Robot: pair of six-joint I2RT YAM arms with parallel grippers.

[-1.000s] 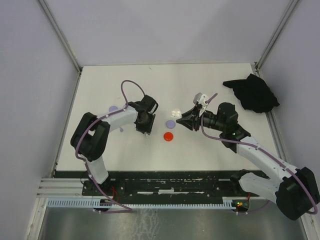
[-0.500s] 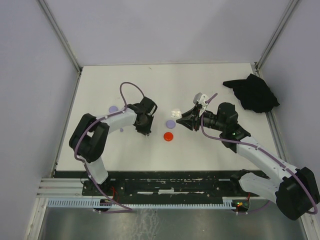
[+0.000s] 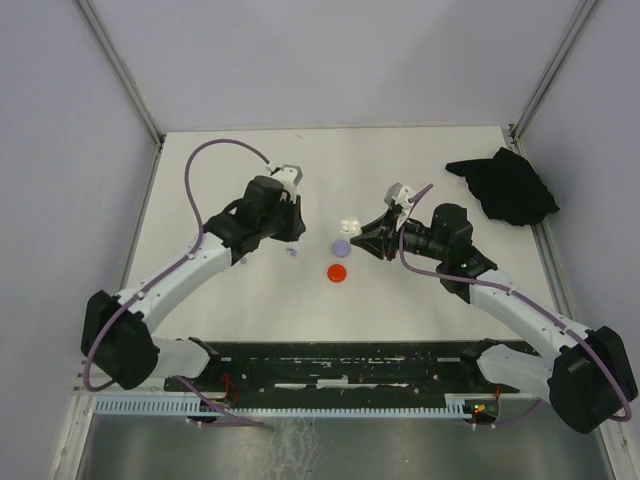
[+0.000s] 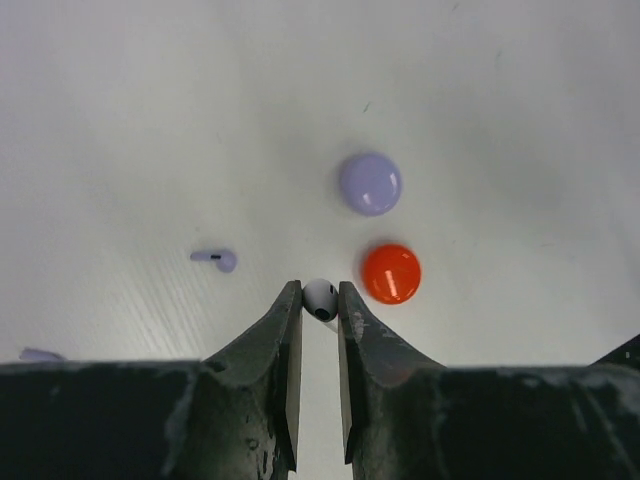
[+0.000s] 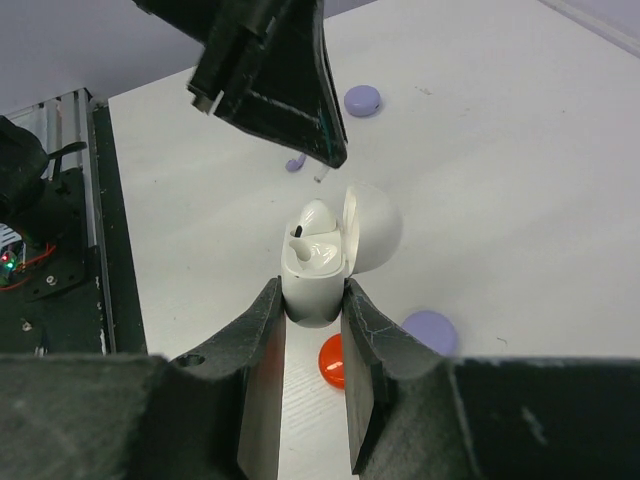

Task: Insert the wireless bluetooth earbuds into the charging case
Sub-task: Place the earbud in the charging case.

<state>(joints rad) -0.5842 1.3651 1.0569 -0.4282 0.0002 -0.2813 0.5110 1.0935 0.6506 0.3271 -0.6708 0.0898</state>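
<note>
My left gripper (image 4: 320, 292) is shut on a whitish earbud (image 4: 321, 298), pinched at the fingertips and held above the table; from above the left gripper (image 3: 292, 228) hangs left of the charging case (image 3: 350, 226). My right gripper (image 5: 313, 300) is shut on the white charging case (image 5: 316, 278), upright with its lid (image 5: 372, 226) open and one earbud (image 5: 318, 232) seated inside. The left fingers (image 5: 285, 90) hover just beyond the case. A lilac earbud (image 4: 216, 259) lies on the table, left of the held one.
A red disc (image 3: 338, 271) and a lilac disc (image 3: 341, 246) lie just in front of the case. Another lilac disc (image 5: 362, 99) sits further left. A black cloth (image 3: 505, 185) lies at the back right. White walls enclose the table.
The left jaws have shut on the whitish earbud and the left arm has risen and stretched out from the table. The lilac earbud beneath it now shows. The right arm has not moved.
</note>
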